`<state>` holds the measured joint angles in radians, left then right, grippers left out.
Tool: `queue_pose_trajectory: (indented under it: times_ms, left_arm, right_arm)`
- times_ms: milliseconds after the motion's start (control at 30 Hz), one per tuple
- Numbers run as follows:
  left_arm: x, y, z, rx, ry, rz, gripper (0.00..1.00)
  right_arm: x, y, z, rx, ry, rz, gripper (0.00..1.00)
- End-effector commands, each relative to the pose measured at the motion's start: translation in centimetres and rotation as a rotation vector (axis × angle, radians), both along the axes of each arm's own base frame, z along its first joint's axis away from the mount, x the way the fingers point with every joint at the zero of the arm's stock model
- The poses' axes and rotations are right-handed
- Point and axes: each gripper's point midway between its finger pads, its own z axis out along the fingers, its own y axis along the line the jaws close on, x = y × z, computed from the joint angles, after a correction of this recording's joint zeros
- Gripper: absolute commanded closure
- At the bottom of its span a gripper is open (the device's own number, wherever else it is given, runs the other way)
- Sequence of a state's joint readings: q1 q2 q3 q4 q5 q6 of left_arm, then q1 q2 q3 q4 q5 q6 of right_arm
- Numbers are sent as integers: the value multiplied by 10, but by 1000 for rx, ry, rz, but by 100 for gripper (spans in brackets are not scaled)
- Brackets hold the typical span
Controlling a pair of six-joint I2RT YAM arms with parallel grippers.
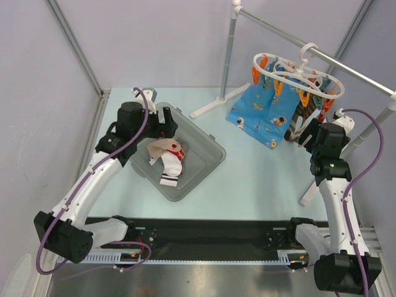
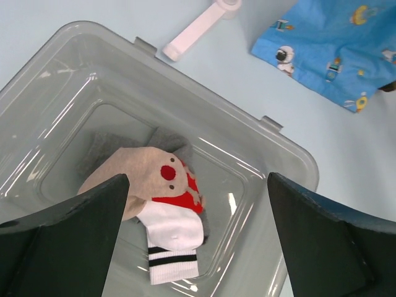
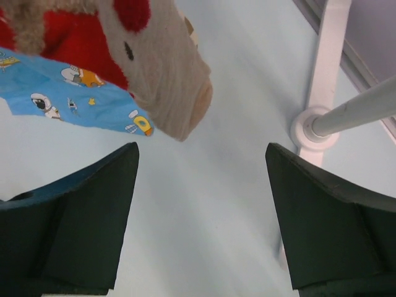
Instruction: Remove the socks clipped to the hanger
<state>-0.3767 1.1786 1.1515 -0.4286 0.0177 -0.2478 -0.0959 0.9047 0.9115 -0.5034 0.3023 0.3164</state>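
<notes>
The white oval hanger (image 1: 298, 73) hangs by its hook from the silver rail, with orange clips under it. A bright blue printed cloth and a brown striped sock (image 1: 301, 122) hang from it. My right gripper (image 1: 309, 135) is open and empty just beside them. In the right wrist view (image 3: 201, 210) a beige sock with red patch (image 3: 167, 80) and a blue printed cloth hang above and beyond the jaws. My left gripper (image 1: 166, 122) is open and empty over a grey bin (image 1: 209, 141). A beige, red and white sock (image 2: 164, 198) lies in the bin on a grey sock (image 2: 172, 138).
The white stand foot (image 1: 213, 102) lies behind the bin. It also shows in the left wrist view (image 2: 198, 28). Another stand foot and pole (image 3: 318, 124) are right of my right gripper. The silver rail (image 1: 346, 65) runs along the back right.
</notes>
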Motion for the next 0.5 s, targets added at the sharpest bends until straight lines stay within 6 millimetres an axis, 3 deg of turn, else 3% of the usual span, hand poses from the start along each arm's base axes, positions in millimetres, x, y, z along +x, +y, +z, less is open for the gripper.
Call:
queue_pose_trajectory:
  times_ms: [0, 300, 467]
  left_arm:
    - [-8, -14, 24, -60, -78, -92, 1]
    - [-16, -24, 30, -87, -90, -163, 2]
    - [-19, -24, 34, -96, -109, -170, 4]
  right_arm:
    - [29, -3, 28, -32, -211, 2, 13]
    - [49, -18, 19, -108, -300, -37, 28]
    - [56, -8, 16, -75, -348, 4, 47]
